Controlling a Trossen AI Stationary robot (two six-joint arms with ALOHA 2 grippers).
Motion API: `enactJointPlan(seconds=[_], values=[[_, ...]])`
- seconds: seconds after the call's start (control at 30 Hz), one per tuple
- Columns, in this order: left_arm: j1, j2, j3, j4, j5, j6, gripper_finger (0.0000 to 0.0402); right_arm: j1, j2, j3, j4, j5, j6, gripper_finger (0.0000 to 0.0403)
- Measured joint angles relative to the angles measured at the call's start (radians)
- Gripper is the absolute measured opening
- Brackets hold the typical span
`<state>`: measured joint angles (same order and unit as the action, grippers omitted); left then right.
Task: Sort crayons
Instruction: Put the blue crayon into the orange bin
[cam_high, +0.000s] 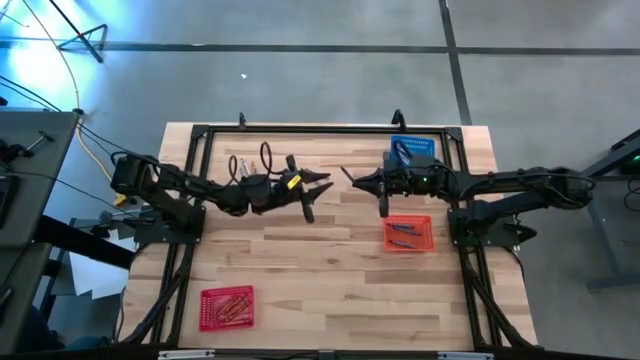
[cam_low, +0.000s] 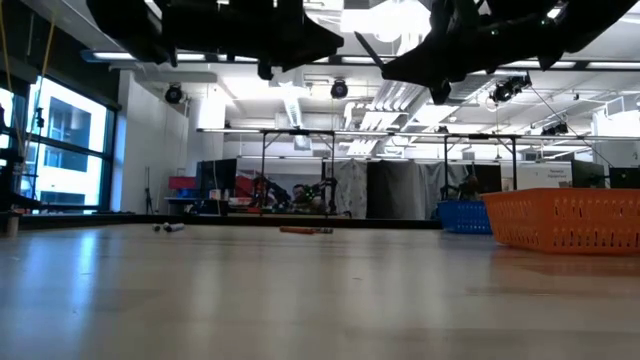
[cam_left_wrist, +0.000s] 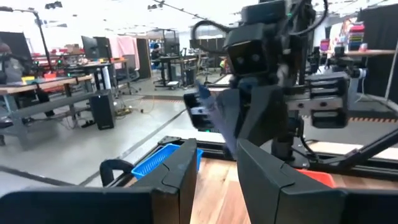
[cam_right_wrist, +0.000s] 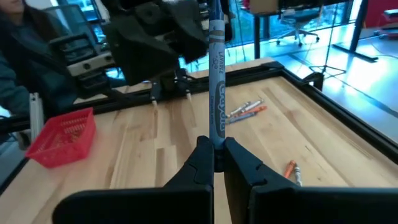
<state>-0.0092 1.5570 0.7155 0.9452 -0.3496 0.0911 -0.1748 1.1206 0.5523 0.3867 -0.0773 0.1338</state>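
My right gripper (cam_high: 352, 182) is raised over the middle of the table, shut on a grey-blue crayon (cam_right_wrist: 216, 93) that sticks out past its fingertips toward my left gripper. My left gripper (cam_high: 318, 196) faces it from close by, open and empty; its fingers (cam_left_wrist: 180, 171) stand apart below the right gripper in the left wrist view. Loose crayons (cam_right_wrist: 245, 111) lie flat on the table at the far left, and another pair of crayons (cam_right_wrist: 292, 169) lies nearer. Red crayons fill the red basket (cam_high: 227, 306); blue ones lie in the orange basket (cam_high: 407, 233). My right gripper pinches the grey-blue crayon by its near end (cam_right_wrist: 216, 142) between its two fingers. The fingers are about level and come from the table's right. The crayon slants up from the fingers, past their tips, and is lifted clear of the table.
A blue basket (cam_high: 412, 150) stands at the far right and the orange basket just nearer, both under my right arm. The red basket stands at the near left corner. A black frame (cam_high: 300, 128) rims the table. Bare wood lies across the near middle.
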Motion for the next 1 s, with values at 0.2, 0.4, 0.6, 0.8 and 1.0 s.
enactJointPlan(seconds=[0.2, 0.4, 0.6, 0.8, 1.0], values=[[0.023, 0.0, 0.0, -0.005, 0.088, -0.061, 0.0101, 0.044, 0.0, 0.0, 0.04, 0.015, 0.0, 0.0], [0.025, 0.0, 0.0, -0.004, 0.161, -0.052, 0.0125, 0.053, 0.0, 0.0, 0.049, 0.016, 0.0, 0.0], [0.029, 0.0, 0.012, -0.007, 0.161, -0.054, 0.0154, 0.053, 0.001, 0.0, 0.05, 0.025, 0.007, 0.0], [0.029, 0.0, 0.044, -0.014, 0.161, -0.045, 0.017, 0.053, 0.065, 0.001, 0.125, 0.05, 0.008, 0.0], [0.029, 0.0, 0.054, -0.045, 0.157, -0.045, 0.0173, 0.053, 0.122, 0.017, 0.174, 0.047, 0.008, 0.0]])
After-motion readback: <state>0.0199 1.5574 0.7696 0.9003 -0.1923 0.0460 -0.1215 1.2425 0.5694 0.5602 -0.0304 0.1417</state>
